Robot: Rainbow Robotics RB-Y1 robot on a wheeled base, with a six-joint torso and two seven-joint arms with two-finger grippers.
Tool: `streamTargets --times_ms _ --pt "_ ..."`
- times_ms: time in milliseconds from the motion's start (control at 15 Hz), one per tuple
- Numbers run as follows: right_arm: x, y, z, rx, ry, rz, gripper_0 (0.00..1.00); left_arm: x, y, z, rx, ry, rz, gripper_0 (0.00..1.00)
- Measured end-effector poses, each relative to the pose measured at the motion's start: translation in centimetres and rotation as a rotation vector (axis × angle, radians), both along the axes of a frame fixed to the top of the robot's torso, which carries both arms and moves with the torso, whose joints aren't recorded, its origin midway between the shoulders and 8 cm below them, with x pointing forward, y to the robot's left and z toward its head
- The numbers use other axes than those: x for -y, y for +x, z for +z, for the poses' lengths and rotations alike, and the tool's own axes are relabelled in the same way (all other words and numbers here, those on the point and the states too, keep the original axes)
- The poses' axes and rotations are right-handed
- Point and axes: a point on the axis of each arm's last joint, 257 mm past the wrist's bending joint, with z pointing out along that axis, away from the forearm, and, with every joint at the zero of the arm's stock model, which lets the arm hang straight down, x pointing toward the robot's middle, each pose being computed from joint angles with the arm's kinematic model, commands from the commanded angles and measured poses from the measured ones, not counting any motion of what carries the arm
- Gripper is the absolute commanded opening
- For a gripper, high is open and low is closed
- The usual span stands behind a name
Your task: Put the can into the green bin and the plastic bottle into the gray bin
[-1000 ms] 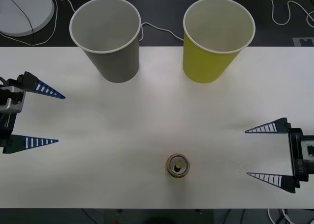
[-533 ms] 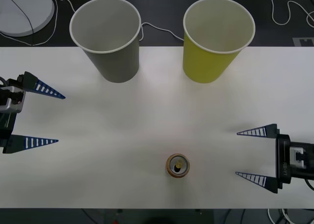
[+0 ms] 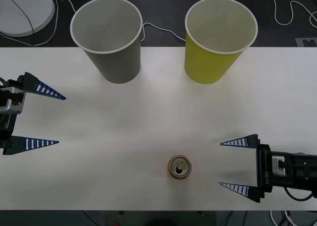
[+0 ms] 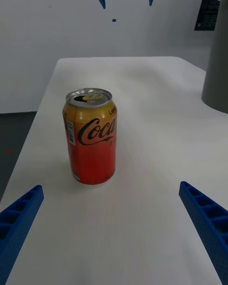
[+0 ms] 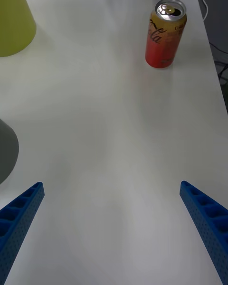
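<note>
Now we are lining up our right tool [image 3: 220, 164] — fingers spread wide — just beside the upright can [image 3: 179, 166] at the tabletop's [image 3: 148, 117] near edge, while our left tool [image 3: 61, 120], also open, is idling well apart.

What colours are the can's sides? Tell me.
Orange at the top fading to red below, with dark script lettering on the can; clearest in the right wrist view.
</note>
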Motion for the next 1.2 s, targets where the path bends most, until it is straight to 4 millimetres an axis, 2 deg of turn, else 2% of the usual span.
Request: streamTargets --times_ms 267,933,1200 --pt "-2.1 -0.6 -0.4 -0.005 0.029 0.026 1.0 0.0 0.0 0.0 0.0 0.0 0.0 1.0" --pt "-7.9 0.6 -3.0 -0.008 0.037 -0.016 1.0 0.0 0.0 0.0 0.0 0.0 0.0 1.0" --pt "-10.8 0.6 -3.9 -0.015 0.041 -0.017 1.0 0.0 0.0 0.0 0.0 0.0 0.0 1.0"
